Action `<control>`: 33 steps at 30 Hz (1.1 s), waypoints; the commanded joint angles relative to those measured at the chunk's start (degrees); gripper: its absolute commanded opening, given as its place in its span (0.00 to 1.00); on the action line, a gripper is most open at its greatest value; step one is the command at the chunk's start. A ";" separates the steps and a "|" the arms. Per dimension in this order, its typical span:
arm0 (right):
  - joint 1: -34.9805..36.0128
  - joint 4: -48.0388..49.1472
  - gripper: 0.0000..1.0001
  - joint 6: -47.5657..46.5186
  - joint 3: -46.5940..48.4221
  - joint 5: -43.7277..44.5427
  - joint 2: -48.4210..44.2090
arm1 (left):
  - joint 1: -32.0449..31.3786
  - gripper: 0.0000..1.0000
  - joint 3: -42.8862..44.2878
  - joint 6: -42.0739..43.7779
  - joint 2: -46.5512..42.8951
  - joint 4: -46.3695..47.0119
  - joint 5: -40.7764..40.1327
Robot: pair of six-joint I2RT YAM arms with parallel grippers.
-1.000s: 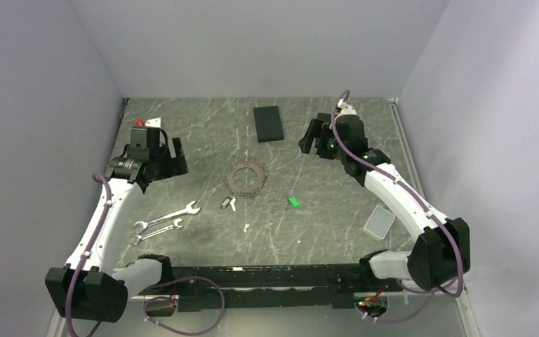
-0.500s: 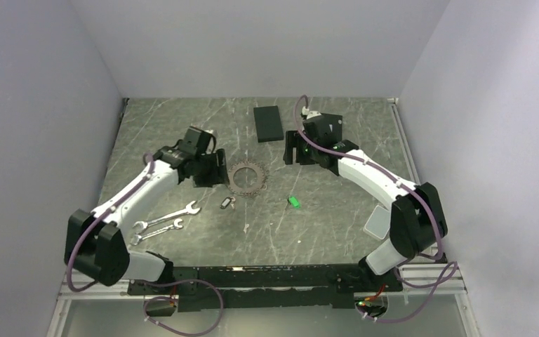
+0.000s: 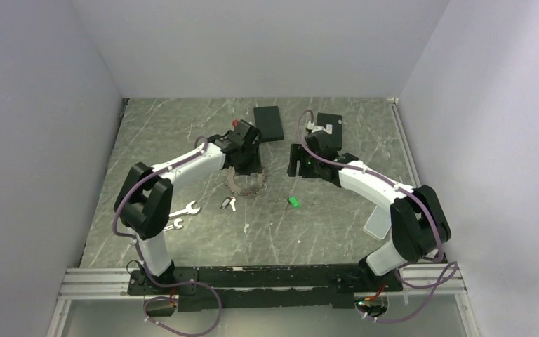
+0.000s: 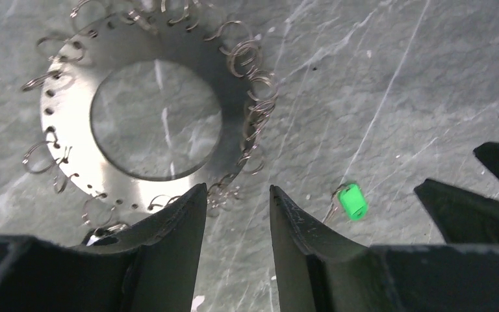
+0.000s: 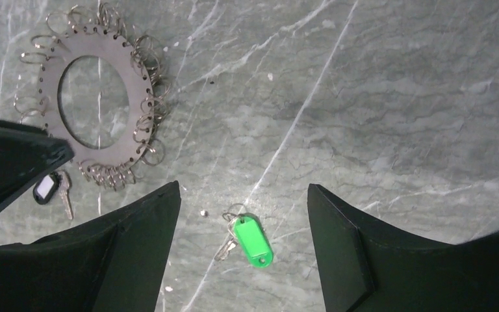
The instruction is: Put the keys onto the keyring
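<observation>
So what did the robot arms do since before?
Both arms swung in toward the middle. The left gripper now hangs over the keyring; the right gripper hovers above the green-tagged key. Both open, nothing grabbed. Keyring, green-tagged key, white-tagged key and wrenches stayed put.

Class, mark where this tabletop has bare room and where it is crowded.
Bare: the far-left corner, between the wall and the left arm; also the near strip between the green-tagged key and the base rail. Crowded: the centre, where the left fingers and right fingers hang open near the keyring.
</observation>
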 commanded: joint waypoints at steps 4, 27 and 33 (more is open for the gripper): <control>4.03 1.82 0.69 0.96 -5.60 -4.36 -3.72 | -1.73 0.45 4.01 5.53 1.55 3.22 -1.30; 9.02 -9.58 0.53 -6.30 1.16 2.24 12.10 | -2.18 0.45 -14.10 15.00 -24.92 -2.10 2.66; 11.90 -12.04 0.38 -5.07 1.05 5.71 15.14 | -2.17 0.45 -16.72 14.92 -29.42 -3.10 0.19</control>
